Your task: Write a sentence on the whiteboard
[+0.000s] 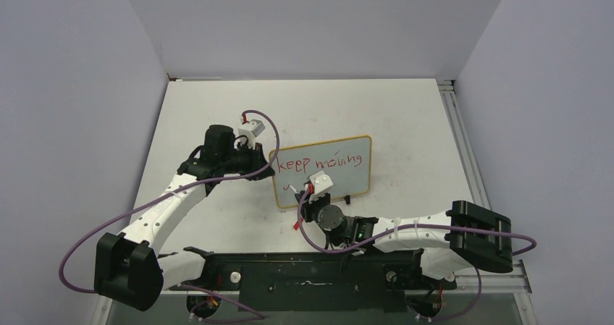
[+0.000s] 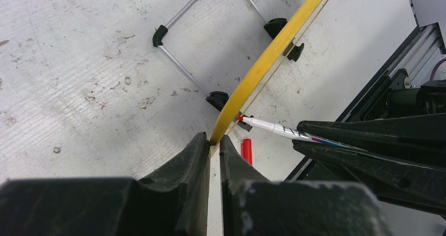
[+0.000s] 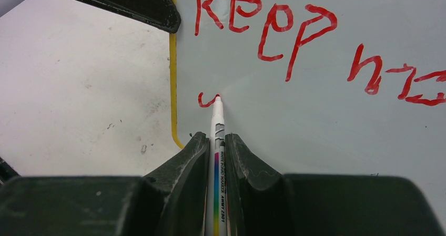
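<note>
White tabletop holds the whiteboard standing at centre. The left gripper is clamped on its yellow left frame, steadying it. The sentence reads "keep moving" on line 1. The right gripper, clamped on the marker, seems to be starting line 2. Next comes light, steady strokes rightward.

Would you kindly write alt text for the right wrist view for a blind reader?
The right gripper is shut on a marker whose red tip meets the whiteboard at a red stroke near its yellow edge. Above, the red sentence reads "keep" and part of another word.
</note>
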